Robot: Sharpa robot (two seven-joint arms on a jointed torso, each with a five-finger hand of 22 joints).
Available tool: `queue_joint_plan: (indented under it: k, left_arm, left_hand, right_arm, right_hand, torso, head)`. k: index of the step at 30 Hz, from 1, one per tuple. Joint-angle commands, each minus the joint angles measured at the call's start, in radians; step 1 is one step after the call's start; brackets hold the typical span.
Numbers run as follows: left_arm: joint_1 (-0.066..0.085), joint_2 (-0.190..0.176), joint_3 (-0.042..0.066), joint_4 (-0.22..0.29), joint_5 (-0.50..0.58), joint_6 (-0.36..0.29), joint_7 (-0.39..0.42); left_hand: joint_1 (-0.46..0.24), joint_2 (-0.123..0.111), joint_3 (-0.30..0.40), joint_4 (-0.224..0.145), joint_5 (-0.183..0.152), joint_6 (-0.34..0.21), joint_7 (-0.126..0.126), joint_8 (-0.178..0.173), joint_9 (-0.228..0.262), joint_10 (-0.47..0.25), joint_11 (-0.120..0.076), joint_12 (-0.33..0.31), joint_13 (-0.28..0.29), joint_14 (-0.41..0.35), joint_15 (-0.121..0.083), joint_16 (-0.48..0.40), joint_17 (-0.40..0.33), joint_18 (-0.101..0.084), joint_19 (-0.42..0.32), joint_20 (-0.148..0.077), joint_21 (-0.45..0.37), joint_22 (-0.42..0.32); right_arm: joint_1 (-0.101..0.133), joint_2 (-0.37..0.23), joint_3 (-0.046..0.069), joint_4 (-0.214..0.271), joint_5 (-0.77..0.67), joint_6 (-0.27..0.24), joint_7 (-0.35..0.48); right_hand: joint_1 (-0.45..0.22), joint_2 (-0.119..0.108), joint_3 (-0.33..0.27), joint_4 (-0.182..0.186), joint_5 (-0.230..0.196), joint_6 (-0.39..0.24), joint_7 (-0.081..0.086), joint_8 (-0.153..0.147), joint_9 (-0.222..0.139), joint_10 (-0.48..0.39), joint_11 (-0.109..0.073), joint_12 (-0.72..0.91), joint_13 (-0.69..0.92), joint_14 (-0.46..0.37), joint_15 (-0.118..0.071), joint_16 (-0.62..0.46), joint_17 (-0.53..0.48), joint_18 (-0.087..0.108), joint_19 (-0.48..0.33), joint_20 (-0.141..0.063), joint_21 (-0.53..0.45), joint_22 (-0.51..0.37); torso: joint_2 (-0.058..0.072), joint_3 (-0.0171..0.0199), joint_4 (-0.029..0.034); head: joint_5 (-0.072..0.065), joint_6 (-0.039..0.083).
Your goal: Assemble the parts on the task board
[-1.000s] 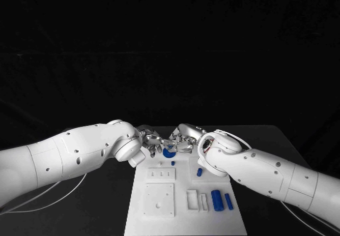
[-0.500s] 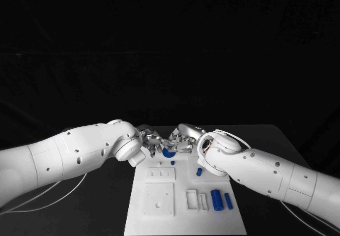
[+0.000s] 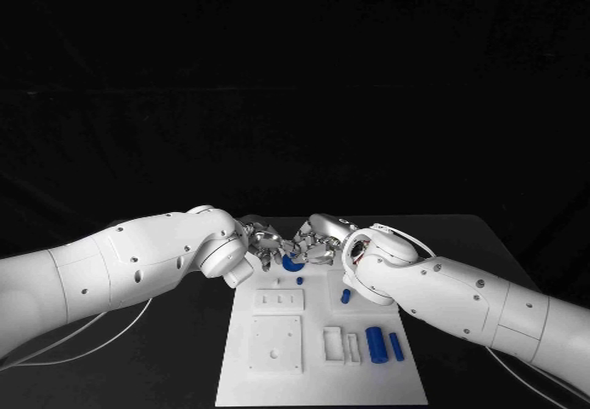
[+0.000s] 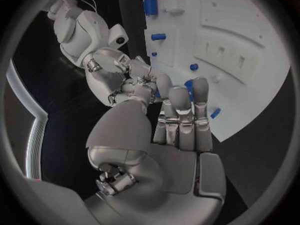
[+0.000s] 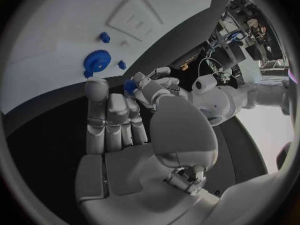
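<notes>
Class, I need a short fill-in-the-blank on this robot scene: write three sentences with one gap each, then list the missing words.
1. The parts lying on the white task board are coloured ____.
2. The two hands meet at the board's ____ end, seen from the robot's head.
3. In the right wrist view, the round toothed part on the board is a ____.

Missing words: blue; far; gear

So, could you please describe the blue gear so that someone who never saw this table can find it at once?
Start at the white task board in the middle of the black table and go to its far end, where the left hand and right hand meet. The blue gear lies flat on the board just below the fingers. Its round, toothed rim sets it apart from the plain blue pegs nearby.
</notes>
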Motion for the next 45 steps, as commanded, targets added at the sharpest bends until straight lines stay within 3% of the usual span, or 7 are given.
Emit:
queue_joint_plan:
  k: [1,11,20,31,38,40,45]
  left_arm:
    - [0.002,0.001,0.002,-0.003,0.004,0.008,0.019]
    - [0.002,-0.001,0.002,-0.002,0.007,0.019,0.017]
    - [0.002,-0.002,0.002,-0.001,0.005,0.015,0.018]
    - [0.002,-0.006,0.001,0.002,-0.017,0.0,0.011]
    - [0.002,-0.008,0.001,0.003,-0.035,0.001,0.001]
    - [0.002,-0.009,0.001,0.003,-0.041,0.003,-0.002]
    - [0.002,-0.016,0.001,0.005,-0.066,0.01,-0.016]
  left_hand:
    - [-0.027,0.005,0.087,-0.077,0.043,0.011,-0.004,0.004,0.024,0.037,-0.003,-0.007,-0.002,-0.004,-0.001,-0.003,0.0,0.008,-0.006,0.0,0.003,0.004]
    - [-0.048,0.02,0.128,-0.087,0.05,0.038,-0.01,0.003,0.041,0.038,-0.004,-0.005,-0.002,-0.003,-0.003,-0.003,0.001,0.009,-0.008,-0.001,0.005,0.008]
    - [-0.068,0.009,0.146,-0.081,0.068,0.07,-0.03,0.016,0.198,0.042,-0.012,0.017,-0.002,0.0,-0.01,0.008,0.017,0.005,-0.001,-0.008,0.006,0.01]
    - [-0.071,-0.012,0.161,-0.08,0.096,0.078,-0.038,0.004,0.335,0.043,-0.018,0.041,-0.009,0.007,-0.015,0.015,0.037,0.004,0.005,-0.013,0.009,0.015]
    - [-0.07,-0.016,0.161,-0.08,0.098,0.086,-0.042,0.006,0.343,0.044,-0.021,0.048,-0.009,0.012,-0.016,0.019,0.041,0.004,0.008,-0.013,0.01,0.016]
    - [-0.07,-0.019,0.16,-0.08,0.097,0.089,-0.043,0.005,0.346,0.045,-0.022,0.052,-0.009,0.013,-0.016,0.019,0.044,0.005,0.008,-0.013,0.01,0.016]
    - [-0.07,-0.022,0.159,-0.08,0.095,0.095,-0.045,0.005,0.35,0.045,-0.022,0.057,-0.01,0.015,-0.016,0.02,0.047,0.005,0.01,-0.013,0.01,0.016]
  right_arm:
    - [-0.003,0.002,-0.002,-0.001,-0.006,0.026,0.013]
    - [-0.005,0.002,-0.003,-0.007,-0.006,0.026,0.013]
    - [-0.005,0.0,-0.003,-0.008,-0.006,0.023,0.012]
    - [-0.007,-0.011,-0.003,0.001,-0.007,-0.007,0.011]
    - [-0.008,-0.04,-0.003,0.017,-0.005,-0.031,0.022]
    - [-0.01,-0.059,-0.003,0.034,-0.003,-0.031,0.026]
    - [-0.014,-0.148,-0.001,0.107,0.021,-0.016,0.039]
  right_hand:
    - [-0.008,0.002,-0.006,0.002,0.005,0.009,-0.001,0.003,0.001,-0.003,0.0,-0.005,-0.001,0.001,-0.001,-0.006,0.0,0.012,0.05,0.0,-0.006,-0.001]
    - [-0.009,0.001,-0.007,0.003,0.006,0.009,-0.001,0.003,0.001,-0.004,0.0,-0.006,-0.002,0.0,-0.001,-0.008,-0.001,0.012,0.05,0.0,-0.007,-0.003]
    - [-0.026,-0.009,-0.049,0.028,0.047,-0.007,-0.001,0.003,0.0,-0.013,0.001,-0.016,-0.013,0.0,0.0,-0.019,-0.008,0.013,0.049,0.001,-0.022,-0.017]
    - [-0.032,-0.031,-0.104,0.07,0.038,-0.067,0.014,0.003,-0.001,-0.053,0.012,-0.053,-0.054,-0.007,0.008,-0.054,-0.032,0.019,0.044,0.008,-0.071,-0.05]
    - [-0.013,-0.055,-0.238,0.127,0.078,-0.16,0.034,0.004,-0.001,-0.125,0.028,-0.129,-0.159,-0.025,0.02,-0.133,-0.074,0.032,0.037,0.021,-0.192,-0.125]
    - [0.003,-0.052,-0.296,0.151,0.082,-0.214,0.039,0.002,-0.003,-0.146,0.033,-0.144,-0.195,-0.031,0.024,-0.146,-0.079,0.033,0.037,0.024,-0.22,-0.141]
    - [0.028,-0.063,-0.352,0.192,0.1,-0.23,0.041,0.0,-0.004,-0.168,0.036,-0.139,-0.247,-0.045,0.028,-0.17,-0.087,0.03,0.031,0.029,-0.246,-0.141]
  torso:
    - [-0.001,-0.0005,0.0009]
    - [0.0,-0.0006,0.0018]
    - [0.0,0.0001,0.0014]
    - [0.0,0.0009,0.0003]
    - [-0.001,0.0002,0.0012]
    - [0.0,0.0001,0.002]
    - [-0.001,0.0007,-0.0007]
  head:
    - [-0.002,0.0]
    - [-0.002,-0.001]
    - [0.001,-0.004]
    - [0.003,-0.006]
    - [0.003,-0.007]
    - [0.004,-0.008]
    - [0.01,-0.013]
